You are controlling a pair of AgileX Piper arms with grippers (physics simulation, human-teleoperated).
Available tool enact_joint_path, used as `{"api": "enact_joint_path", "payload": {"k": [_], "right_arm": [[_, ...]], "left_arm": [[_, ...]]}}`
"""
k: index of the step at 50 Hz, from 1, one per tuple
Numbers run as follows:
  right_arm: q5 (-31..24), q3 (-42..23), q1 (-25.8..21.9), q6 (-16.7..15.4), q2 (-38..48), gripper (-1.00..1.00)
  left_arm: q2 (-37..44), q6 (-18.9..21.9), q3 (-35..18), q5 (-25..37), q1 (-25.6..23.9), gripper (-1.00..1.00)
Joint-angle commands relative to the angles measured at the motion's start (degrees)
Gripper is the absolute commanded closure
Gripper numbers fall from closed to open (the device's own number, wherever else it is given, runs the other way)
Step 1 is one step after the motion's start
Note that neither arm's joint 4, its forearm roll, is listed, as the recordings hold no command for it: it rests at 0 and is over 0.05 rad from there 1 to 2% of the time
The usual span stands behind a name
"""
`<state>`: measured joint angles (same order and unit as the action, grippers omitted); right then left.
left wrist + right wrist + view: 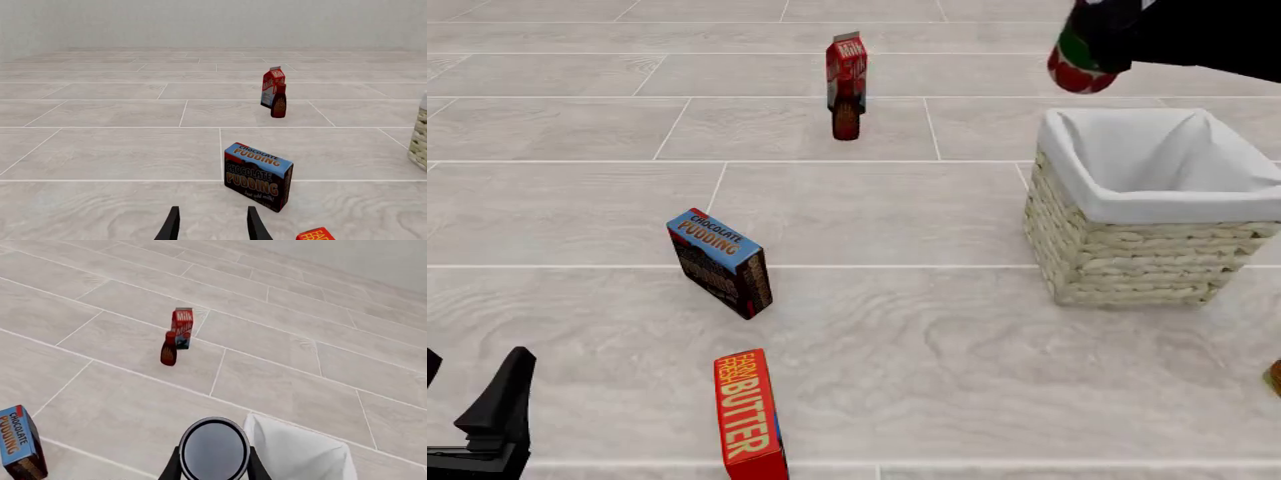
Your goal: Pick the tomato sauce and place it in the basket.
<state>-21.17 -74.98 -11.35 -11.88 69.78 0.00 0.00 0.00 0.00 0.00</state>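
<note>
Probably a stiff, fairly heavy tin can with smooth, slippery sides; best taken across the round wall, as now. Short and cylindrical, with a red and green label and a dark metal top. Held aloft, above the far rim of the wicker basket. Right gripper closed around the can. Left gripper parted, holding nothing, low near the pudding box.
</note>
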Motion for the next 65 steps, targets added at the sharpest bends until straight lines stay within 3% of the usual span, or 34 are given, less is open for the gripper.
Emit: {"api": "enact_joint_path", "payload": {"k": [1,23,65], "right_arm": [[0.32,2.75,3.46,0.95,-3.39,1.0],[2.33,5.35,9.31,0.24,-3.97,1.0],[8.15,6.84,16.97,0.87,2.69,1.0]], "left_arm": [[0.0,0.0,0.0,0.0,0.0,-1.0],[0.0,0.0,0.0,0.0,0.0,-1.0],[0.0,0.0,0.0,0.0,0.0,-1.0]]}}
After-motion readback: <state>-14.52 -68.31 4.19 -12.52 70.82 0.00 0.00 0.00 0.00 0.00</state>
